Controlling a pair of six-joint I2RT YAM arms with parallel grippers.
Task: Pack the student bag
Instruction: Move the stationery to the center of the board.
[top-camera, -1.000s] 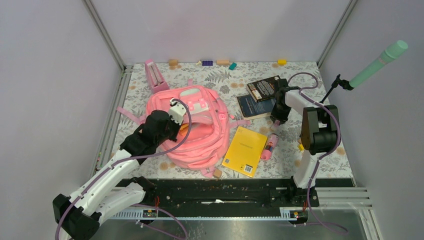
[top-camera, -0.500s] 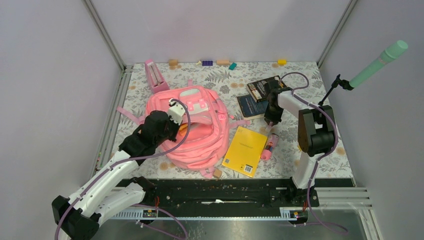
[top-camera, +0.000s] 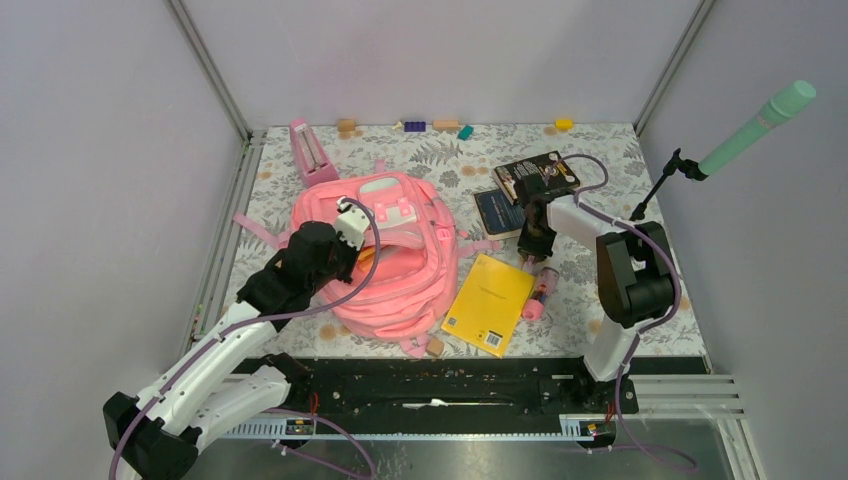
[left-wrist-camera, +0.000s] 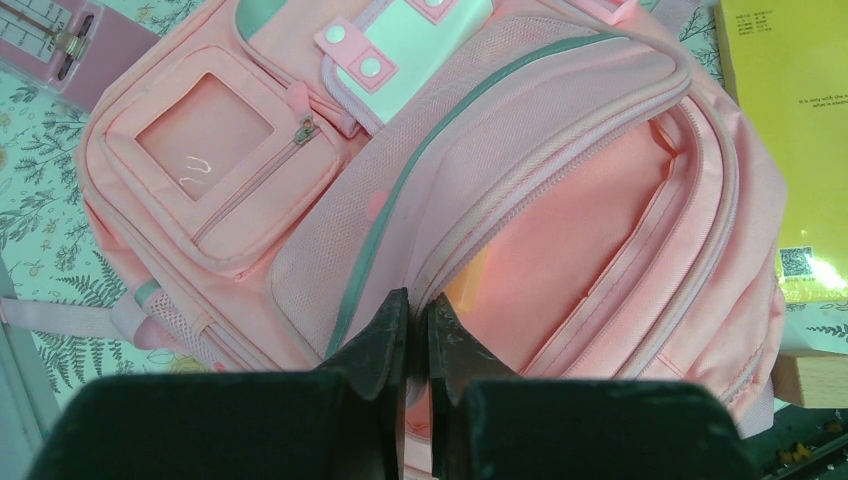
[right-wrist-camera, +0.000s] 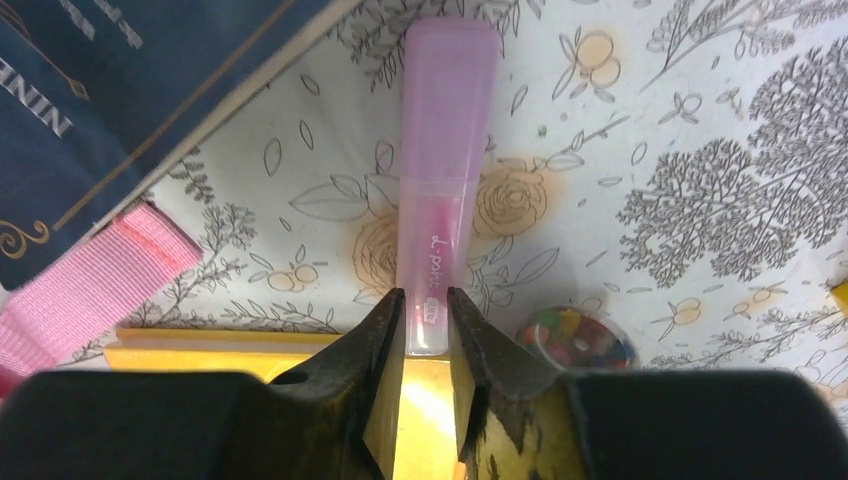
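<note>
Left fingers (left-wrist-camera: 378, 340), pressed together, pinch the bag (left-wrist-camera: 520, 120) at its open rim; right fingers (right-wrist-camera: 382, 345), well away, clamp one end of a pen (right-wrist-camera: 447, 150).

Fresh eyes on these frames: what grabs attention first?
The big pink student bag dominates the middle-left of the floral table, its main compartment gaping open with the left gripper pinched shut on the flap's edge. To its right, the right gripper is closed on the near end of a pink marker lying on the table, beside a bright yellow book.
</note>
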